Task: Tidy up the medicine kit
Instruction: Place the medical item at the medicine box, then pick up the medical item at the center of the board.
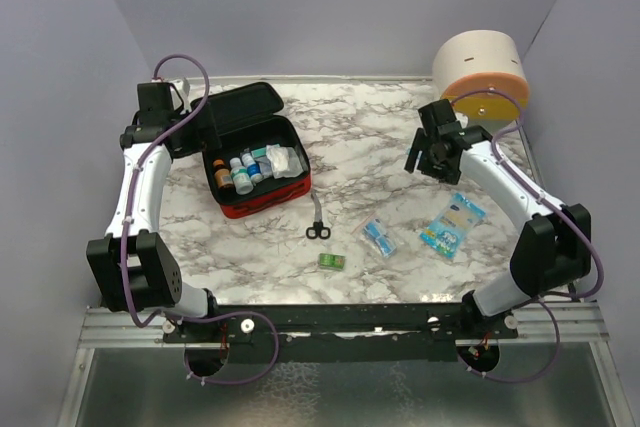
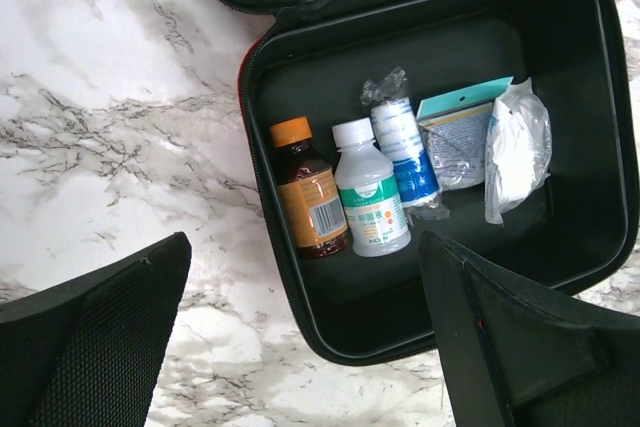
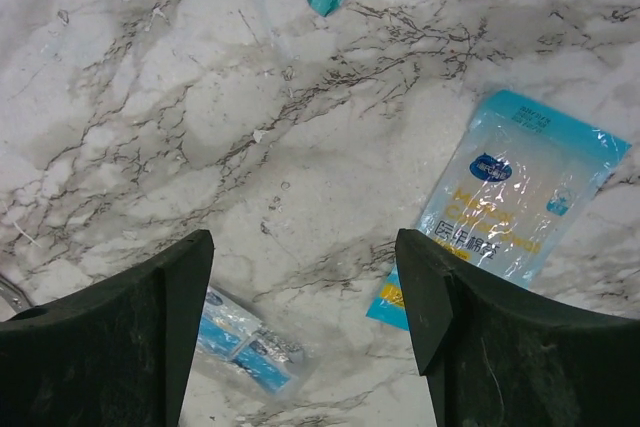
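The medicine kit (image 1: pixel 265 203), a red zippered case with a black inside, lies open at the left rear with its lid (image 1: pixel 240 107) folded back. In the left wrist view the kit (image 2: pixel 560 37) holds an orange-capped brown bottle (image 2: pixel 308 197), a white bottle (image 2: pixel 370 195), a wrapped blue roll (image 2: pixel 402 147), a flat packet (image 2: pixel 455 142) and white gauze (image 2: pixel 515 147). My left gripper (image 2: pixel 305 247) hovers open over the kit's near-left corner, holding nothing. My right gripper (image 3: pixel 302 247) hangs open and empty above bare marble, between a large blue packet (image 3: pixel 520 197) and a small blue packet (image 3: pixel 245 342).
Scissors (image 1: pixel 318 222), a small green box (image 1: pixel 332 261), the small blue packet (image 1: pixel 378 237) and the large blue packet (image 1: pixel 452 223) lie on the marble in front of the kit. A round cream-and-orange container (image 1: pixel 480 72) stands at the back right. Grey walls enclose the table.
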{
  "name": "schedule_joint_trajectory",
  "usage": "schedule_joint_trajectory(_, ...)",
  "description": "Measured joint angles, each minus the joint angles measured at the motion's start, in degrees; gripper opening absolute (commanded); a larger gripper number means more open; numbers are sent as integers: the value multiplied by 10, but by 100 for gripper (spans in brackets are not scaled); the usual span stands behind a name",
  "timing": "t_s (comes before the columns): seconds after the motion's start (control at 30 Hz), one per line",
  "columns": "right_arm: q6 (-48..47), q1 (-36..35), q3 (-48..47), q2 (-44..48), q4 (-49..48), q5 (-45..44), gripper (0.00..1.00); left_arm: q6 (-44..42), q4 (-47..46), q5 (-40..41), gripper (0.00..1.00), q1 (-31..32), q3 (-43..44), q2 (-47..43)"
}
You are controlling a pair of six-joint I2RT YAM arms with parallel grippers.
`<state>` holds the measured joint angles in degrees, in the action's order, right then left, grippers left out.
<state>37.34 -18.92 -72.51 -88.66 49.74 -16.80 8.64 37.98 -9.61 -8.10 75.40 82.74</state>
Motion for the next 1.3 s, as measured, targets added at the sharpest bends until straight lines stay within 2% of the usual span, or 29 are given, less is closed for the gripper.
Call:
schedule_joint_trajectory(0.23, 6, 6, 8, 20, -5, 26, 85, -4, -1, 3, 99, 10, 3, 2)
schedule_joint_trajectory(0.6, -68, -4, 6, 24, -33, 135, 84, -55, 8, 13, 99, 10, 3, -5)
schedule_joint_trajectory(0.77, -101, -75, 26, 33, -31, 129, 84, -64, 33, -3, 99, 10, 14, -8)
schedule_joint_trajectory(0.97, -81, -179, 64, 28, -29, 122, 83, -66, 57, -11, 99, 10, 48, 9)
schedule_joint_trajectory(1.13, -30, -191, 107, 26, -28, 109, 83, -68, 69, -11, 99, 10, 64, 14)
schedule_joint_trajectory(1.3, -23, -201, 152, 15, -38, 108, 82, -71, 76, -14, 99, 10, 64, 16)
